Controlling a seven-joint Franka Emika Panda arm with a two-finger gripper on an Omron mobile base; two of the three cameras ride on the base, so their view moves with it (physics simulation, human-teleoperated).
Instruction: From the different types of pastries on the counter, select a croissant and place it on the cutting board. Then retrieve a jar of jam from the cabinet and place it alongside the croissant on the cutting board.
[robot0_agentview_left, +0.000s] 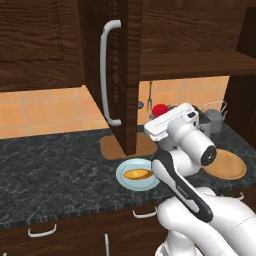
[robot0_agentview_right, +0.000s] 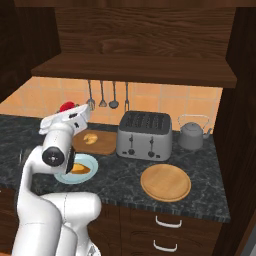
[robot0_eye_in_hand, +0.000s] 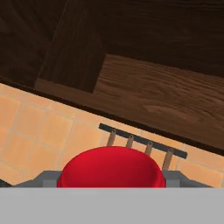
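Red-lidded jar of jam (robot0_eye_in_hand: 112, 168) sits clamped in the gripper (robot0_eye_in_hand: 112, 181), body hidden.

The toaster (robot0_agentview_right: 145, 135) stands at the middle of the counter (robot0_agentview_right: 210, 190). The cutting board (robot0_agentview_right: 102, 142) lies at its nine o'clock, the kettle (robot0_agentview_right: 193, 134) at three, the round wooden dish (robot0_agentview_right: 165, 183) at five.

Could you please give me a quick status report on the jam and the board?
Gripper shut on jar of jam, held above the counter. Croissant already on cutting board. Open cabinet door close beside the arm.
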